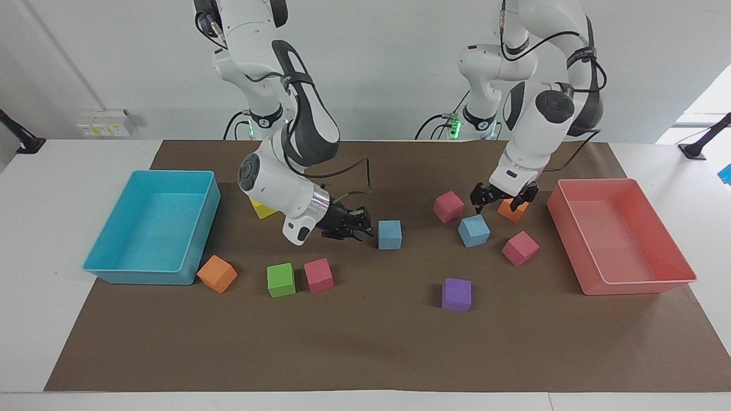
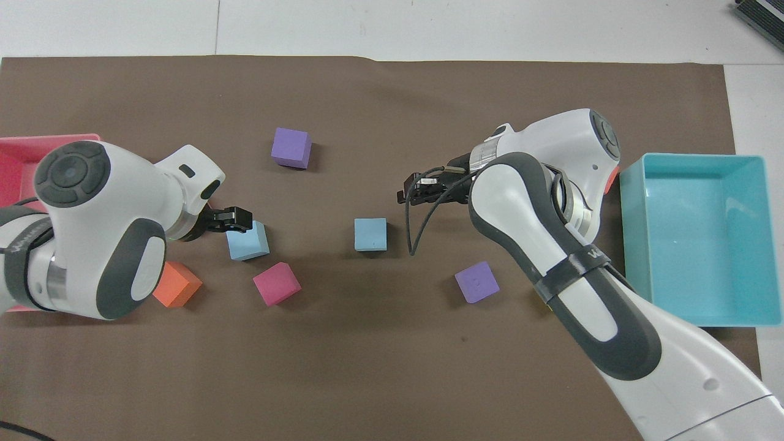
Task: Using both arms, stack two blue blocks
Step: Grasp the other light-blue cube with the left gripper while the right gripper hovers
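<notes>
Sky-blue foam first: one blue block [image 1: 389, 234] sits near the middle of the surface, flat on the brown mat [image 1: 365, 348], nothing on it. The second blue block [image 1: 474, 230] lies toward the left arm's end, turned a little askew and well apart from the first. The left gripper [image 1: 498, 201] hangs low over that second block's edge farther from the robots, jaws spread and empty. The right gripper [image 1: 364, 227] lies slantwise just beside the central block, not on it; I cannot tell whether its jaws are spread or pressed together. Judged step: the left arm takes the askew block. To do it well, turn the wrist to match the cube's faces, centre over it, drop straight, and pinch gently, as foam squashes. Crowding is the trouble: an orange cube [image 1: 512, 210] sits off to the robots' side of the left gripper, and a pink cube [image 1: 448, 206] and another pink cube [image 1: 519, 248] flank the block, so a wide approach may nudge them. The right arm should keep off the central block so the carry path stays free. Farther out are a purple cube [image 1: 456, 294] toward the surface's front edge and a salmon tray [image 1: 639, 281] and a turquoise tray [image 1: 137, 277] at the two ends.
</notes>
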You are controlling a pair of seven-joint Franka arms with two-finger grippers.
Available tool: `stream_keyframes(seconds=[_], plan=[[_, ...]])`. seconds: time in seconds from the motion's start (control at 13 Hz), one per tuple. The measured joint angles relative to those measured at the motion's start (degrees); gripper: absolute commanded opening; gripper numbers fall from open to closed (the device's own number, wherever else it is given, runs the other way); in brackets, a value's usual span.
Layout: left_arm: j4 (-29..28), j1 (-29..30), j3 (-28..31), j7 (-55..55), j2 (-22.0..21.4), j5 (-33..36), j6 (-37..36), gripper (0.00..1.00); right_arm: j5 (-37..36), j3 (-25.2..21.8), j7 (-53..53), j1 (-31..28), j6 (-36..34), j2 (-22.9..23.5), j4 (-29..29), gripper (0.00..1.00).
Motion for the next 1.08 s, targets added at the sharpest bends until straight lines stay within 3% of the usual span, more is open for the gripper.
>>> stream_keyframes(seconds=[0.39, 1.08], plan=[[-3.18, -0.78, -0.02, -2.27, 3.88, 0.0, 7.3, 1.0, 8.05, -0.03, -6.76, -1.44, 0.15, 0.25, -5.05, 0.0], [-6.1, -1.13, -0.01, -3.69, 5.2, 0.0, 10.13, 1.0, 20.02, 0.07, -9.55, -1.79, 0.25, 3.33, -8.49, 0.0]])
